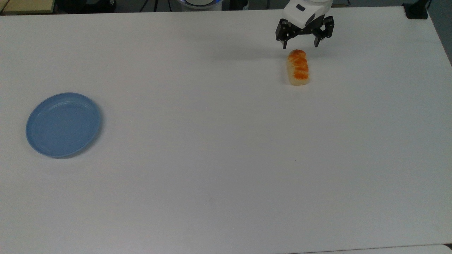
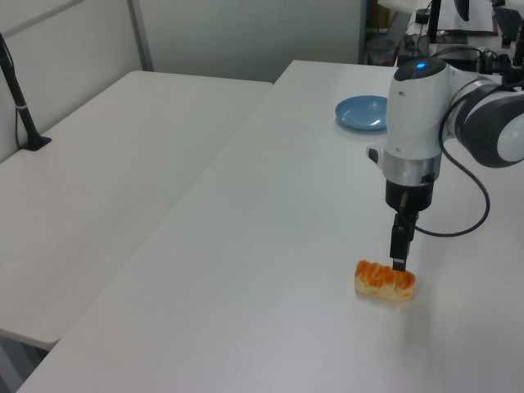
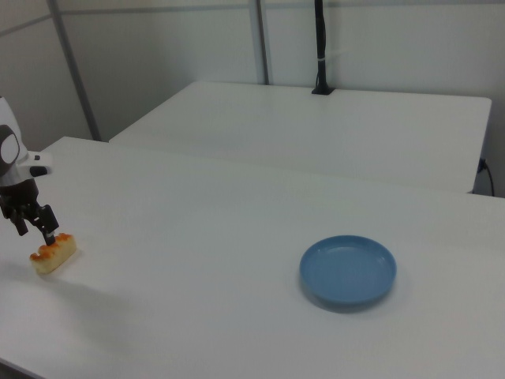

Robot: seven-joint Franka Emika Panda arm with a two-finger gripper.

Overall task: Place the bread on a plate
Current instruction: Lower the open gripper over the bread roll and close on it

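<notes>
Right now the bread [image 1: 298, 67] lies flat on the white table [image 1: 226, 158], orange-brown top up, toward the top view's upper right. Just above its far end hangs the tool [image 1: 301, 44], pointing down with its two fingers spread wide and gripping nothing; in the left view one fingertip [image 2: 399, 264] sits right at the loaf's top edge. Well apart, at the top view's left, the light-blue plate [image 1: 63, 124] rests bare on the table.

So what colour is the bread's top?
Glossy orange-brown on the bread, clearest in the top view.
</notes>
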